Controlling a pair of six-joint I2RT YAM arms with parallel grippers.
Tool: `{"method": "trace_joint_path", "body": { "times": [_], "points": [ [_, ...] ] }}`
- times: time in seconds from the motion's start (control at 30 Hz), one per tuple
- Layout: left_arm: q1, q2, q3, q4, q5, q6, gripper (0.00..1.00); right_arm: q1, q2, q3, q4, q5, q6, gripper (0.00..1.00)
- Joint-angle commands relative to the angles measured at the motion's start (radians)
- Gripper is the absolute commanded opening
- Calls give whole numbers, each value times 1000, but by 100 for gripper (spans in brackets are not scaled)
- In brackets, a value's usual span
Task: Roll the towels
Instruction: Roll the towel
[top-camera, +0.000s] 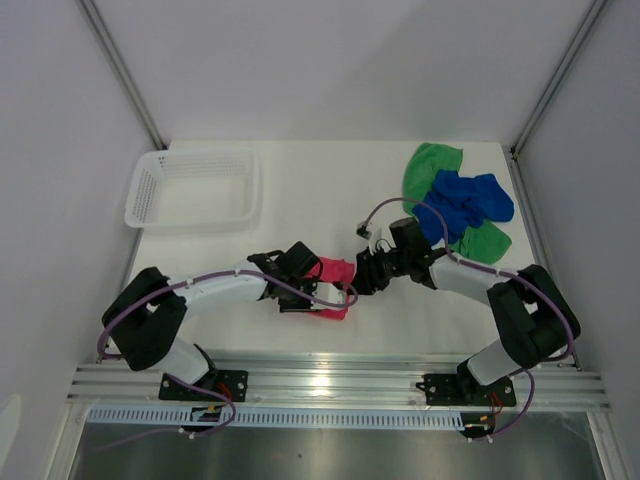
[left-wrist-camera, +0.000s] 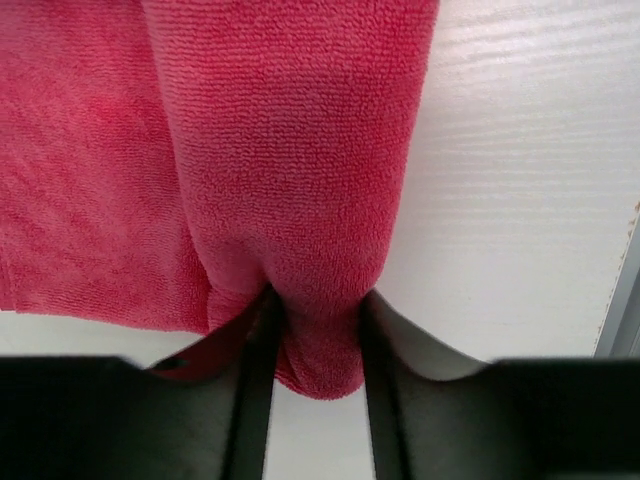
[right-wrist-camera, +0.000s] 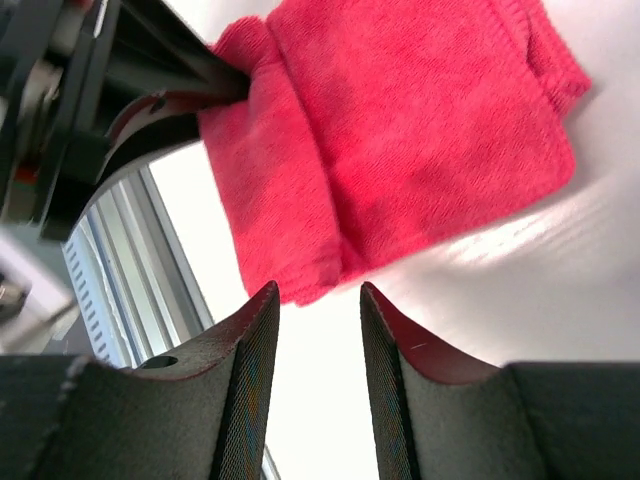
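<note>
The pink-red towel (top-camera: 333, 285) lies folded on the white table near the front middle. My left gripper (top-camera: 306, 281) is shut on its rolled end; the left wrist view shows the fold (left-wrist-camera: 310, 200) pinched between my fingers (left-wrist-camera: 258, 380). My right gripper (top-camera: 357, 282) is open and empty just right of the towel; in the right wrist view the towel (right-wrist-camera: 400, 140) lies just past my fingertips (right-wrist-camera: 262, 305). The royal blue towel (top-camera: 466, 203) lies crumpled on the bright green towel (top-camera: 430, 168) at the back right.
A white plastic mesh basket (top-camera: 196, 187) stands at the back left. The metal rail (top-camera: 340, 380) runs along the table's front edge. White walls close in both sides.
</note>
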Motion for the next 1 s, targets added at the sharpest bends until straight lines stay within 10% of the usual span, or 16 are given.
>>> {"method": "trace_joint_path", "body": {
  "times": [0.0,0.2,0.63,0.97],
  "points": [
    [8,48,-30,-26,26,-42,32,-2,-83,-49,11,26,-44,41],
    [40,39,19,-113,83,-78,1,13,-259,-248,323,52,-57,41],
    [144,88,193,-363,302,-32,1,329,-413,-405,586,388,-439,49],
    [196,163,251,-433,368,2,1,380,-288,-382,663,298,-498,52]
  ]
}}
